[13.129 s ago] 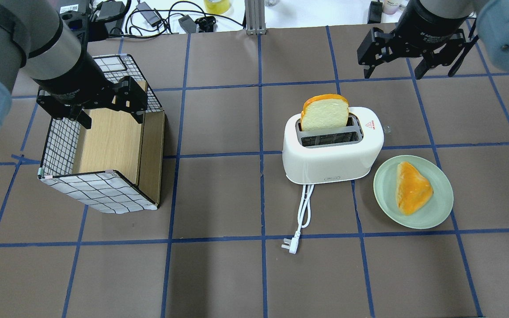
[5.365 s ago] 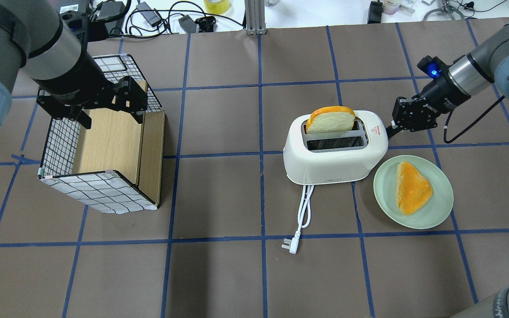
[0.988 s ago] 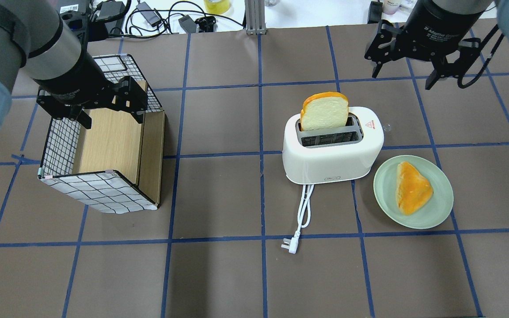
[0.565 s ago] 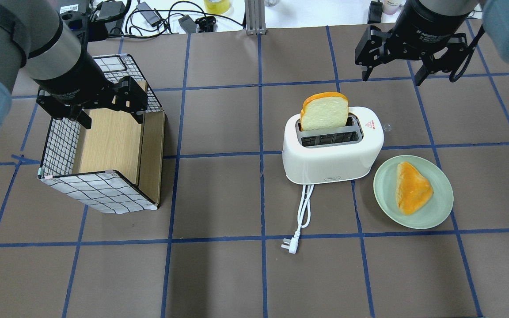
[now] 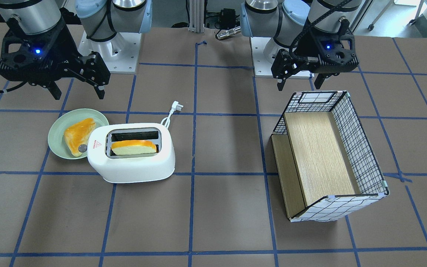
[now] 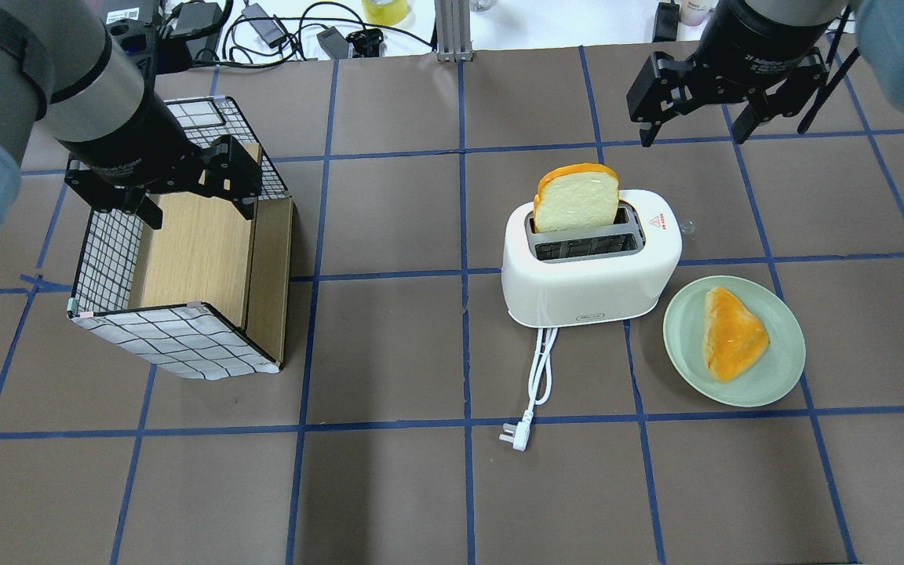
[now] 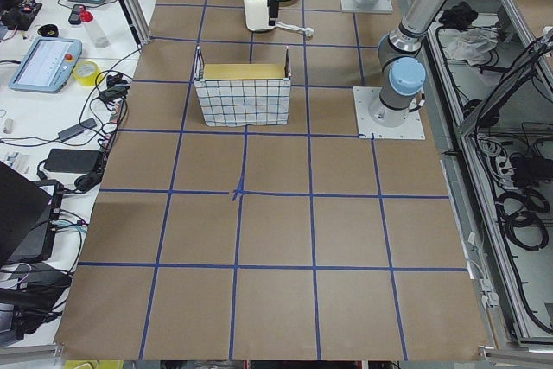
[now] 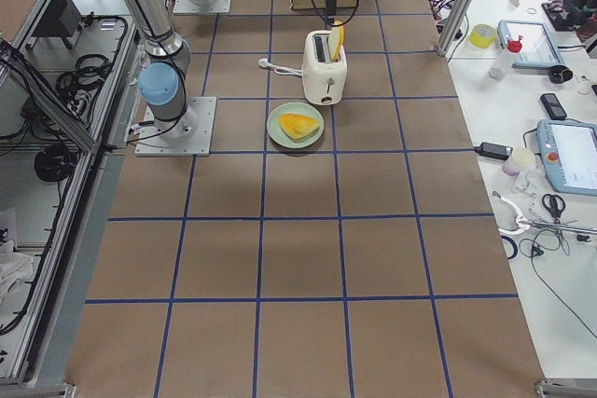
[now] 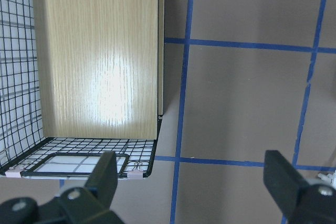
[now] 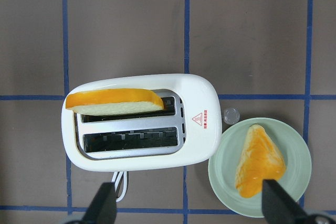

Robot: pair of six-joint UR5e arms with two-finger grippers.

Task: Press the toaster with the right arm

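The right end effector (image 6: pixel 690 135) hangs wide open and empty. Coming down crooked, it could knock the toaster (image 6: pixel 589 275) sideways.

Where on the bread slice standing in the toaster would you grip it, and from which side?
Grip the bread slice by its upper half, which stands clear above the toaster. Come straight down from above, with the fingers across its two broad flat faces: the slice is upright and thin, and its lower part sits down in the slot.
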